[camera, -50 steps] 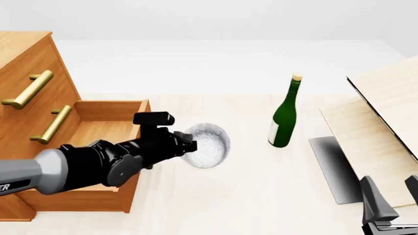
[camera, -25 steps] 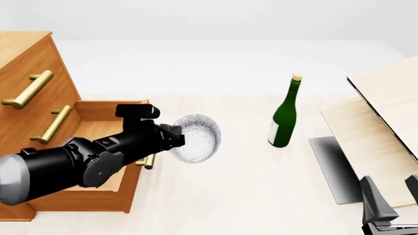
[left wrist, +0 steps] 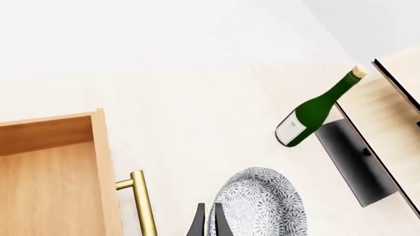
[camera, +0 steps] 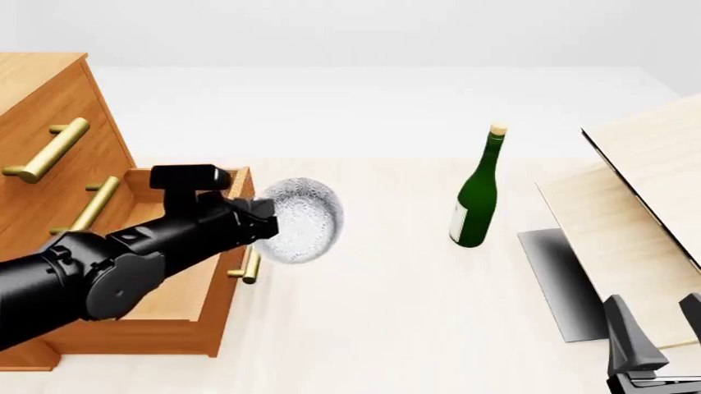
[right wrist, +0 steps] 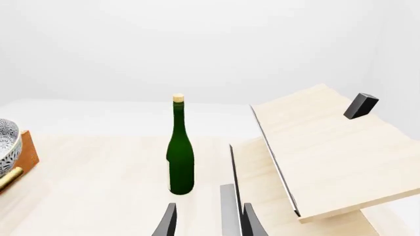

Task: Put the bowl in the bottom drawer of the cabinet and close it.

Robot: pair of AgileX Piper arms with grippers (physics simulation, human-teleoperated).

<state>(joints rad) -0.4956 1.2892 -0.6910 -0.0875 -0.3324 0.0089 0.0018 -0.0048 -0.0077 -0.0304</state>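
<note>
While parked at lower right of front view, right gripper [camera: 655, 361] idle, jaws slightly spread on nothing. Left gripper [camera: 259, 222] pinches rim of white grey-speckled round bowl [camera: 299, 220], now carried leftward from centre, just beside brass-handled front of open bottom drawer [camera: 239, 189], not yet over it. Orange-brown wooden cabinet [camera: 44, 98] cut off left. Green wine bottle [camera: 478, 197] beyond. Fingertips hidden behind arm.

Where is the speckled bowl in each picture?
Front view: the bowl is left of centre, held at the left gripper, just beyond the open drawer's front.
Left wrist view: the bowl is at the bottom edge, beside the brass handle.
Right wrist view: only a sliver of the bowl shows at the left edge.
Shared landmark: the green bottle appears in all three.
</note>
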